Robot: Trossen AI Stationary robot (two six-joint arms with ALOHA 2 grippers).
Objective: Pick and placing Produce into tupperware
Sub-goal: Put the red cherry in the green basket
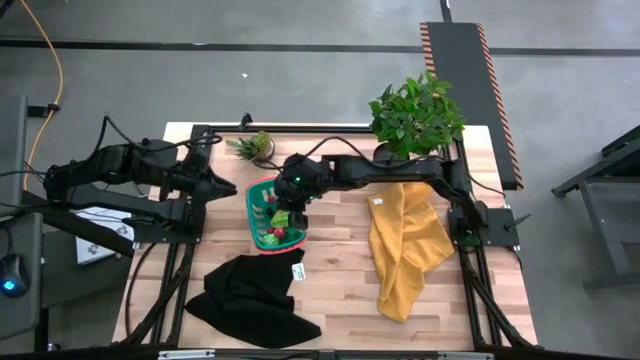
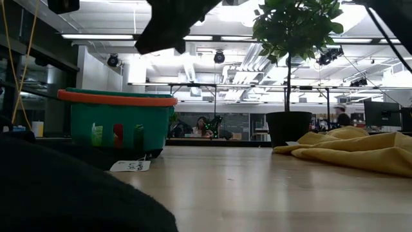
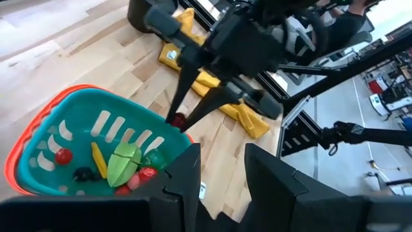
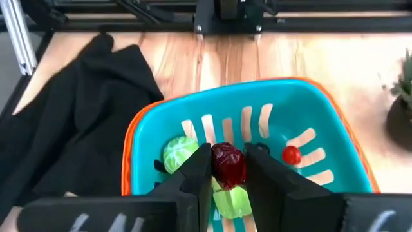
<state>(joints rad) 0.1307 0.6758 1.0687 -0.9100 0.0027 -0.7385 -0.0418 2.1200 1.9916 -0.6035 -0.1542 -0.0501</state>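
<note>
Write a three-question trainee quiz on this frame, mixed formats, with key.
1. True or false: the right gripper is shut on a dark red piece above the basket.
2. Which cloth lies nearest the basket: A black, B yellow?
3. Fill in: the left gripper holds ____.

Key: 1 true. 2 A. 3 nothing; it hangs empty beside the basket.
</note>
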